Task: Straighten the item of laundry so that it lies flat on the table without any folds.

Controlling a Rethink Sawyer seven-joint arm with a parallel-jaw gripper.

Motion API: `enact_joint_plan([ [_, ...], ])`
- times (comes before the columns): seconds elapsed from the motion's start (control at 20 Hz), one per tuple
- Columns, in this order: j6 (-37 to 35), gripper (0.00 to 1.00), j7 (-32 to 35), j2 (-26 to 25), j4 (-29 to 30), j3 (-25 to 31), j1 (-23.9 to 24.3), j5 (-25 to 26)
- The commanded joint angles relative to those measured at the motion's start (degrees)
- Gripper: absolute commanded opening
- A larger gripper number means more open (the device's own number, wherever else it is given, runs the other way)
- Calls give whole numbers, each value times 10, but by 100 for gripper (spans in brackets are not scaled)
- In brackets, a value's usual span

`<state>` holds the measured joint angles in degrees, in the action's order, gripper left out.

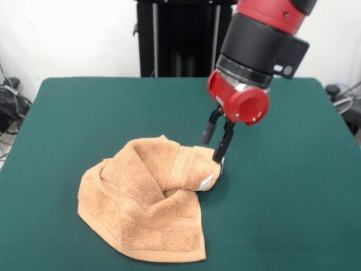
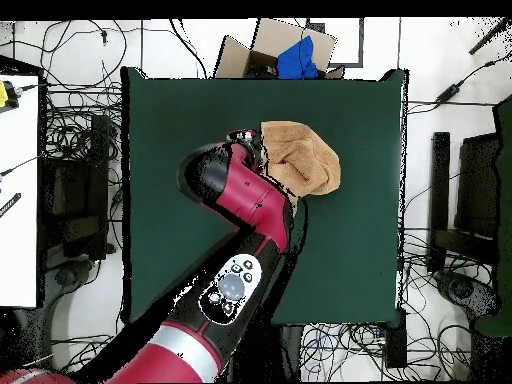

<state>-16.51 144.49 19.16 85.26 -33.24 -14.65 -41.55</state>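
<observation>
From the front, jaws (image 1: 216, 141) stand apart beside the crumpled towel (image 1: 144, 200); overhead hides them.

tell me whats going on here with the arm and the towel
A red and black robot arm is working on an orange-tan towel lying on a green table. The towel is rumpled, with folds and one corner rolled over, so it is not flat yet. The gripper is at the rolled corner near a small white tag, its fingers wide apart; it is not pinching the cloth.
</observation>
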Motion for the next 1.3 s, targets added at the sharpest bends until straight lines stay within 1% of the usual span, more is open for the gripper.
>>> enact_joint_plan([
  [0.05,43,100,86,-37,50,99,5,13],
  [0.1,45,100,87,-40,49,96,4,13],
  [0.3,72,100,87,-47,52,113,16,11],
  [0.35,73,100,88,-51,49,109,13,12],
  [0.45,70,100,79,-48,52,121,22,15],
  [0.6,71,100,66,-46,56,130,28,24],
  [0.9,106,100,55,-36,75,155,46,49],
  [1.05,135,100,57,-39,81,174,59,64],
  [1.3,155,100,66,-44,82,178,66,78],
])
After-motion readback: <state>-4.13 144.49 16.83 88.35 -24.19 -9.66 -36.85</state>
